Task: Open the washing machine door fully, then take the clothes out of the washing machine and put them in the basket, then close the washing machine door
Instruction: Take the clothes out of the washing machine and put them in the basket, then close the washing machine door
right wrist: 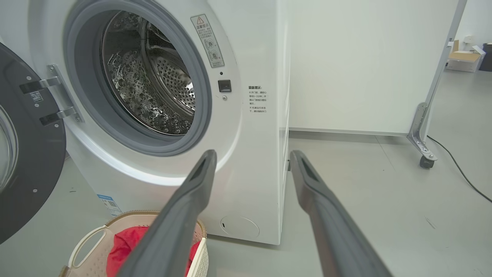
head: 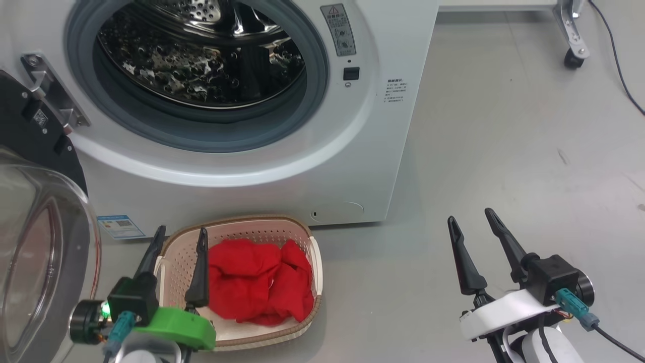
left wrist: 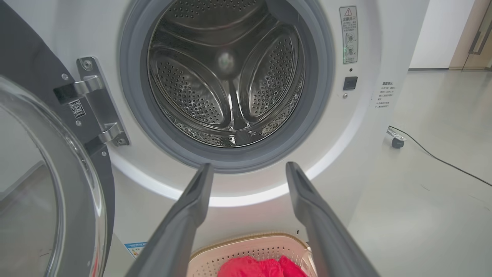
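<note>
Low on the left of the head view, left end effector: held apart, clamped on nothing, poised over the left end of the basket. Low on the right, right end effector: likewise apart and empty, above bare floor, well away from everything else.

Just beside the left end effector, inside the basket, the clothes: a red heap filling the right-hand part. Higher in the frame, close behind the basket, the washing machine, with its steel drum showing bare metal and no fabric visible inside from any view. At the far left edge, the washing machine door, swung wide on its hinge, glass bowl bulging toward the camera.

Judging from this layout: opening done, unloading apparently done, closing now the step in hand. Calls next for bringing the left end effector, the nearer one, round to the far face of the door. Then a push in an arc toward the right of the frame until the latch catches. Worth minding the basket, standing close below that sweep.
</note>
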Tool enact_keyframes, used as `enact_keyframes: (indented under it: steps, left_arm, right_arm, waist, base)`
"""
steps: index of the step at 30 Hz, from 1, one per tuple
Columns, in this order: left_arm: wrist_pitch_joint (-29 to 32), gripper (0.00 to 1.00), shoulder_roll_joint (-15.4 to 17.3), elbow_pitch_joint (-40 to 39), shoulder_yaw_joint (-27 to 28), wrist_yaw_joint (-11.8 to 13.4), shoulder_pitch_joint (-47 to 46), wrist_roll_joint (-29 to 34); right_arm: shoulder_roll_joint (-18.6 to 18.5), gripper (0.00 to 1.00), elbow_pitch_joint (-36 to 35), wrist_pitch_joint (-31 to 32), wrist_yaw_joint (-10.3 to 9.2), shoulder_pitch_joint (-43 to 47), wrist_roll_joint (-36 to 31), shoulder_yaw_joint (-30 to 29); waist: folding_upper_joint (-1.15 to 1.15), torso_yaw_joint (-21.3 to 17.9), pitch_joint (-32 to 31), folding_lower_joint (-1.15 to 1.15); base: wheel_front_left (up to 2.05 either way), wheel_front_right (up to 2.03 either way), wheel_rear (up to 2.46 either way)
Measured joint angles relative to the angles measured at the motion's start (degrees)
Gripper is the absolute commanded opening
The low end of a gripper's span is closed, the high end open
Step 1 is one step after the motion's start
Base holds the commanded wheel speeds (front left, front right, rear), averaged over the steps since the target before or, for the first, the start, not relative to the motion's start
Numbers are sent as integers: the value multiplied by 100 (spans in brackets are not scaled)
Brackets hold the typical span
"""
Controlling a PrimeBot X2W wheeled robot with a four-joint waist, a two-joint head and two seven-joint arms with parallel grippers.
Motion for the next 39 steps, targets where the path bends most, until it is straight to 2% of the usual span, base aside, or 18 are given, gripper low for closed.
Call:
enact_keyframes:
  steps: [11,23,39]
  left_arm:
    - [0,100,3,-314,-107,4,507,0]
    - [36,100,13,-526,-147,143,843,24]
    - [185,100,55,-818,-182,203,955,160]
  right_arm:
    - [8,100,-42,0,-102,253,18,35]
    - [14,100,-80,0,-201,425,46,57]
    - [14,100,-135,0,-209,445,46,86]
  waist:
    - [0,58,-261,0]
    - [0,61,-403,0]
    - [0,46,-402,0]
  base:
    - [0,0,0]
    - [0,0,0]
    - [0,0,0]
